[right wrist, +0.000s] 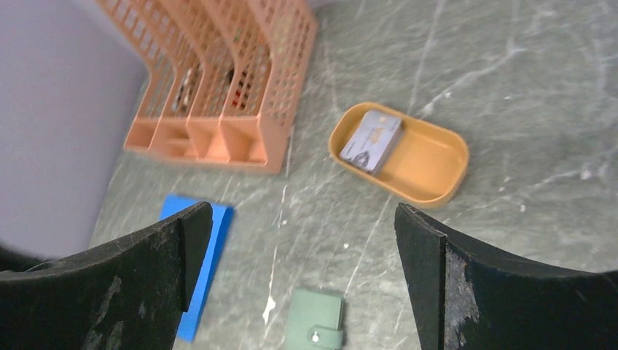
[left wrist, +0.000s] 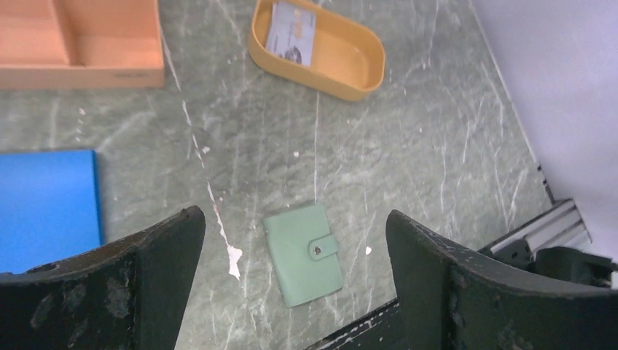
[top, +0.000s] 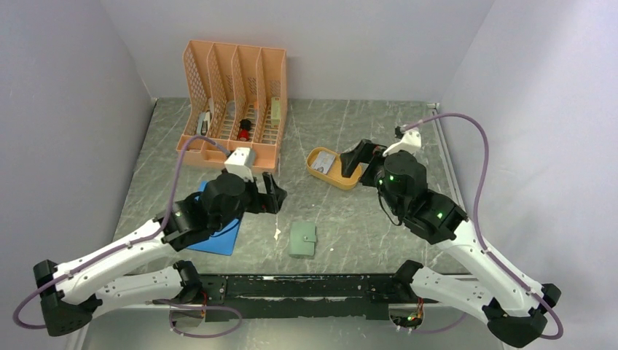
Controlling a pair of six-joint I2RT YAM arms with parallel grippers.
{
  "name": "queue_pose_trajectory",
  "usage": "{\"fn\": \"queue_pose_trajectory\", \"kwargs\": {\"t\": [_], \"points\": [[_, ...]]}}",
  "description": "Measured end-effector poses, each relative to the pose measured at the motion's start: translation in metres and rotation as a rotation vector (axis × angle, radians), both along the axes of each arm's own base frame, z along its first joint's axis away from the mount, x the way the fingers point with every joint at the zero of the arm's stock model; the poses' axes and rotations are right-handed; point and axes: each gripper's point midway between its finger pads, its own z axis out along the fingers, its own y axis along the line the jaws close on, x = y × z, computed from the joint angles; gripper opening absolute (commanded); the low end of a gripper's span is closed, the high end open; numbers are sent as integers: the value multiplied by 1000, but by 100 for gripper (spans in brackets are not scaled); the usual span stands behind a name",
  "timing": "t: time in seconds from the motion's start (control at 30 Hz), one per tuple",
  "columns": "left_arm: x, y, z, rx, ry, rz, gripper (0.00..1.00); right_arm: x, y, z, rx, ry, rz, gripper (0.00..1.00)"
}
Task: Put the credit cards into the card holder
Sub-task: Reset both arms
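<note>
The sage-green card holder (top: 303,240) lies closed and snapped on the table, front centre. It also shows in the left wrist view (left wrist: 304,253) and the right wrist view (right wrist: 315,328). The credit cards (top: 326,162) lie stacked in the left end of a mustard-yellow oval tray (top: 342,182); they also show in both wrist views (left wrist: 291,33) (right wrist: 372,141). My left gripper (top: 273,193) is open and empty, held above the table left of and beyond the holder. My right gripper (top: 356,160) is open and empty, held over the tray's right end.
An orange mesh file organizer (top: 233,102) with small items stands at the back left. A flat blue pad (top: 218,237) lies under my left arm. Walls close in on the left, back and right. A black rail runs along the front edge.
</note>
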Motion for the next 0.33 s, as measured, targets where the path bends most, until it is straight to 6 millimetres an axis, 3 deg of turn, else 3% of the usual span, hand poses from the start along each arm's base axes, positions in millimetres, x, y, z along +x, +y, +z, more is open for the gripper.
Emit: {"fn": "queue_pose_trajectory", "kwargs": {"t": [0.2,0.33], "points": [[7,21,52,-45,-93,82,96,7,-31,19,13,-47,-171,100],[7,33,65,-55,-136,110,96,5,-39,28,-12,-77,-180,100]]}}
